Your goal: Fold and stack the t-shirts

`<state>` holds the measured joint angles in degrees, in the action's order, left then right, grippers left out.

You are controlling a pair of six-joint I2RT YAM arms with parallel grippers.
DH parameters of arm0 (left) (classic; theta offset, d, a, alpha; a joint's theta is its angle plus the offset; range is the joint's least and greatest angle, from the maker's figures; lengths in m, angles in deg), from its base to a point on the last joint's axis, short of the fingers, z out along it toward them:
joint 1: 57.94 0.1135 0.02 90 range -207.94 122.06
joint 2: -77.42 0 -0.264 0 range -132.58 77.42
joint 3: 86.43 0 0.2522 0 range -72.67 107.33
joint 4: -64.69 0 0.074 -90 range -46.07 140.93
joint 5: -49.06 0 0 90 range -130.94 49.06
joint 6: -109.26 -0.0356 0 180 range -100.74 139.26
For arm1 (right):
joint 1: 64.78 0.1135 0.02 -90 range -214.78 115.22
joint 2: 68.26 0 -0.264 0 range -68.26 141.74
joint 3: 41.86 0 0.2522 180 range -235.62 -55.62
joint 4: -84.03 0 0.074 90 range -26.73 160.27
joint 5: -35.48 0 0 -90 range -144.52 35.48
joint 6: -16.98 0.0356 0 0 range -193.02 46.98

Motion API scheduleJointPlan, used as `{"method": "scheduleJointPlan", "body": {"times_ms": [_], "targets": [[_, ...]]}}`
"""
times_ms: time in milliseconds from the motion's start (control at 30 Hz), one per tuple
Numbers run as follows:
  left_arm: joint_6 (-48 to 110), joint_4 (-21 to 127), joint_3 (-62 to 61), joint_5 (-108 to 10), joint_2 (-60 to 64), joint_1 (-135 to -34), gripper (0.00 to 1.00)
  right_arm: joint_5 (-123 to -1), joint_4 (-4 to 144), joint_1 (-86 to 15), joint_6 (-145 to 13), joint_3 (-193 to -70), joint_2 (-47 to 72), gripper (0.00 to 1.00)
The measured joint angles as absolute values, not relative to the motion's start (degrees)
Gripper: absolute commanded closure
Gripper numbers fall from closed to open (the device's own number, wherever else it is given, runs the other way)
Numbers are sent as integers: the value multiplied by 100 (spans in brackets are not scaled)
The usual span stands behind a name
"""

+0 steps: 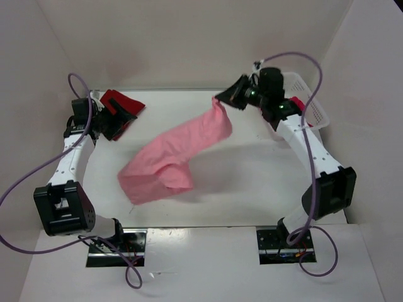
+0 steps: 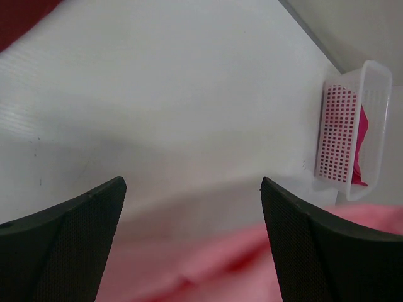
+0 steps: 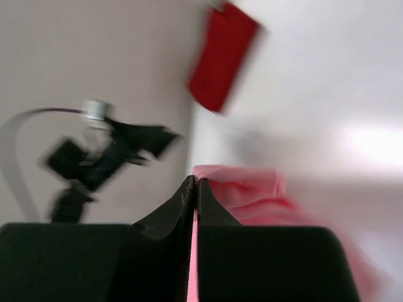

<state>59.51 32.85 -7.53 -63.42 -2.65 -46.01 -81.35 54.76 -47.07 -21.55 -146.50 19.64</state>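
Note:
A light pink t-shirt (image 1: 170, 160) hangs in a long drape from my right gripper (image 1: 221, 99), which is shut on its top corner at the back of the table. In the right wrist view the jaws (image 3: 194, 184) pinch the pink cloth (image 3: 252, 195). The shirt's lower end rests bunched on the table (image 1: 252, 182). My left gripper (image 1: 123, 123) is open at the far left, beside a dark red t-shirt (image 1: 123, 100). Nothing sits between its fingers (image 2: 82, 245), and pink cloth (image 2: 220, 270) lies below them. A magenta t-shirt (image 2: 362, 145) lies in the basket.
A white lattice basket (image 1: 312, 104) stands at the back right corner behind my right arm; the left wrist view shows the basket (image 2: 349, 132) too. White walls close in the table on the left, back and right.

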Motion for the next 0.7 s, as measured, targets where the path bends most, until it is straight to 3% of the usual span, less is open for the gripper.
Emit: {"method": "scheduleJointPlan", "body": {"times_ms": [167,300,333,400,467,600,700], "targets": [[5739,3261,-637,-6353,-751,-4695,9,-7840,5334,-4735,-2177,-12829,2409,99],[5317,2869,-641,-5927,-781,-5397,32,-7504,5179,-4755,-2282,-12383,2560,99],[5208,2780,-659,-5837,-740,-5657,44,-7423,5205,-4757,-2328,-12383,2538,99],[5060,2705,-858,-5693,-558,-6092,48,-7254,5231,-4794,-2426,-12385,2466,99],[4994,2585,-1328,-5592,-152,-6295,48,-7143,5249,-4945,-2490,-12365,2350,99],[5243,2299,-2248,-5258,718,-6267,32,-7071,5371,-5634,-2536,-12027,2040,97],[5486,2179,-2584,-5094,1101,-6245,21,-6913,5301,-6086,-2638,-11817,1935,68]]}}
